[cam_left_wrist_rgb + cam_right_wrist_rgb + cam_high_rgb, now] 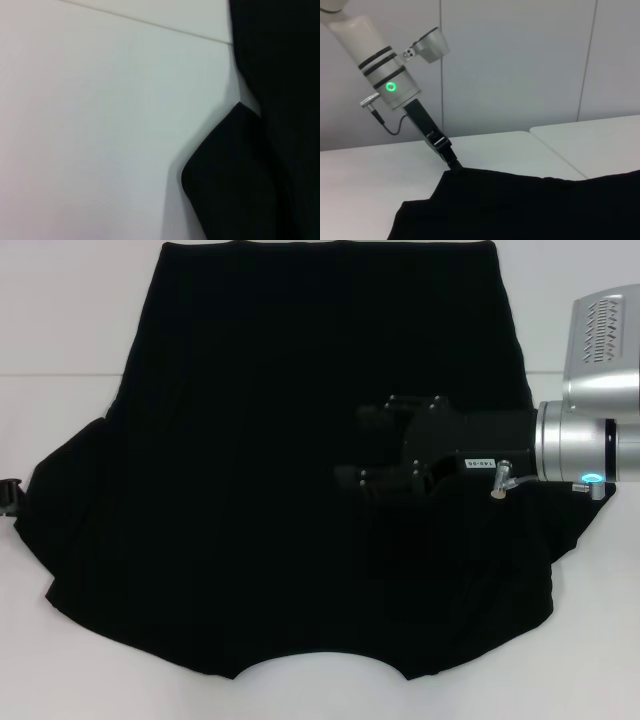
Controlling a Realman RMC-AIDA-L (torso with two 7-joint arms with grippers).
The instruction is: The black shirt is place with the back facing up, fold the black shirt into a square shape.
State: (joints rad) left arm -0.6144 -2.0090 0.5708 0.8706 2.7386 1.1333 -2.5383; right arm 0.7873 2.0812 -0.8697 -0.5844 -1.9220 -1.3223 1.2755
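- Right now we judge ourselves still spreading out the left sleeve: the black shirt lies spread flat on the white table, plain side up, no fold made that we can see.
- Our right gripper reaches in over the shirt's right half; black fingers against black cloth, but it stands wide open and holds no fabric.
- Our left gripper sits at the far sleeve, its tip touching the shirt's edge; whether it has pinched the cloth we cannot tell.
- Next, in our judgement, the left gripper needs to pull the left sleeve outward to spread it.
- We see no containers anywhere on the table.
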